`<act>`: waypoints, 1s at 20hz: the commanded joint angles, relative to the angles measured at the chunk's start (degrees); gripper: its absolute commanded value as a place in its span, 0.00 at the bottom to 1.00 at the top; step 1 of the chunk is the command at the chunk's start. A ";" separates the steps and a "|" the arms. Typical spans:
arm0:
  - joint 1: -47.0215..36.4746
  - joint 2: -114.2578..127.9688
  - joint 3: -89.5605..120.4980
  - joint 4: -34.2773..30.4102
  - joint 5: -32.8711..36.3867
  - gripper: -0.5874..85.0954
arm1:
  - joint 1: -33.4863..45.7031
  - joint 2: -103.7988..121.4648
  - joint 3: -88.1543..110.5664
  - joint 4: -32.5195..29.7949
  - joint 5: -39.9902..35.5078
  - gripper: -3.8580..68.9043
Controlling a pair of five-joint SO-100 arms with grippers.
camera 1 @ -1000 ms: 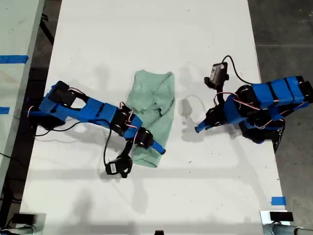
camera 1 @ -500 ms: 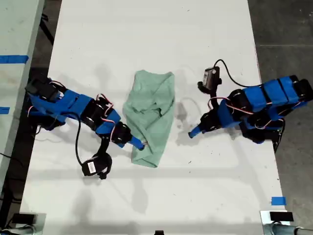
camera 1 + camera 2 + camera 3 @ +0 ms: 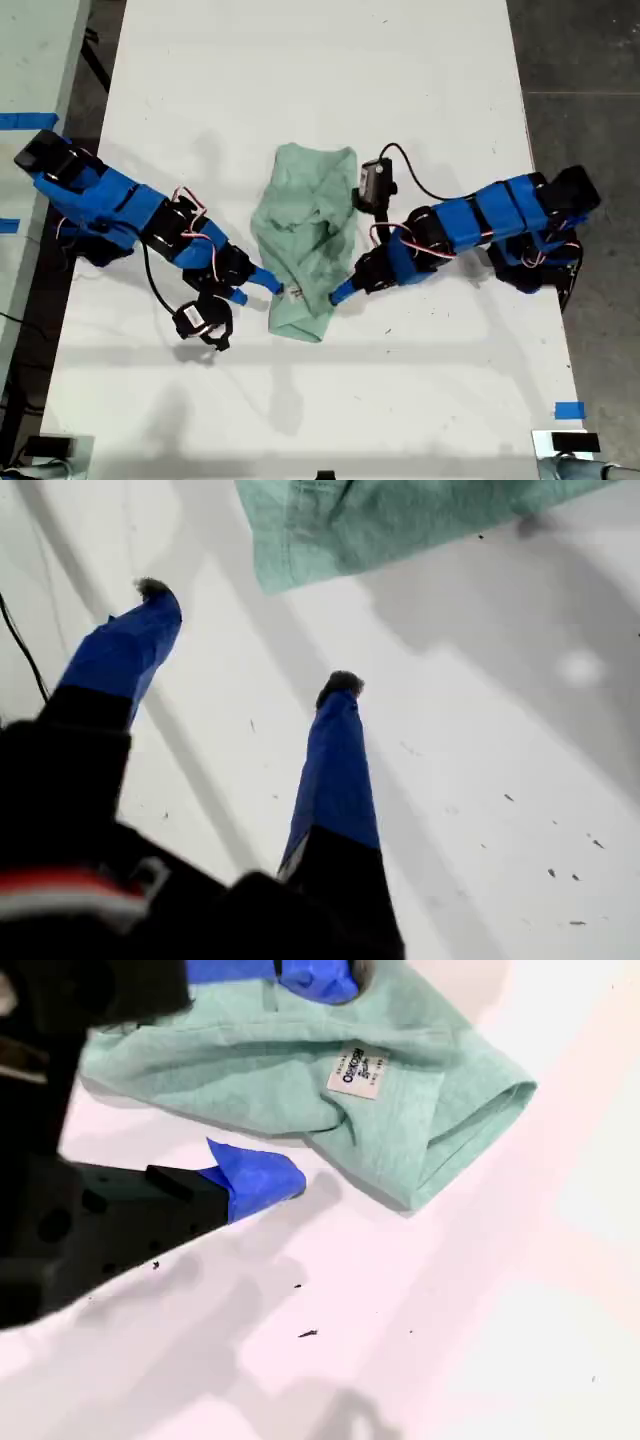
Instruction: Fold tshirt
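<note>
Counted: two blue arms, one tshirt [image 3: 305, 230], one white table [image 3: 300, 80], one sewn label [image 3: 360, 1070].

Tshirt bunched into a rough lengthwise fold at the table's middle, wrinkled, flat on the surface, between the two arms.

Seen in the exterior view: an arm reaching in from each side, the tips almost at the lower part of the cloth from either side. My first gripper [image 3: 340, 292] at the cloth's edge on the exterior view's right; my second gripper [image 3: 272, 285] at the edge on the exterior view's left.

Shown only in the first wrist view: my first gripper [image 3: 245, 638] spread wide, with nothing between the fingers, over bare table, a corner of the tshirt [image 3: 400, 520] just ahead and not touched.

Shown only in the second wrist view: my second gripper [image 3: 300, 1080] gaping, one finger over the tshirt [image 3: 250, 1070], the other down by the table beside the cloth's edge, not clamped on anything. Label face-up on the cloth just beyond the fingers, its print too small to read; folded end of the cloth open like a tube.

Room: wide bare table beyond the top and bottom of the tshirt in the exterior view. One scrap of blue tape [image 3: 568, 410] near the table's lower corner on the exterior view's right. Dark floor past that side's edge.
</note>
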 commanded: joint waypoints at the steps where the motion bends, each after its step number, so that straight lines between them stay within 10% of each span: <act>1: -2.55 -2.02 -3.69 -2.37 1.85 0.34 | 0.09 -9.32 -16.17 4.39 0.35 0.48; 20: -5.19 -21.62 -12.48 -7.56 17.67 0.27 | 0.18 -33.57 -31.73 -2.29 -1.85 0.43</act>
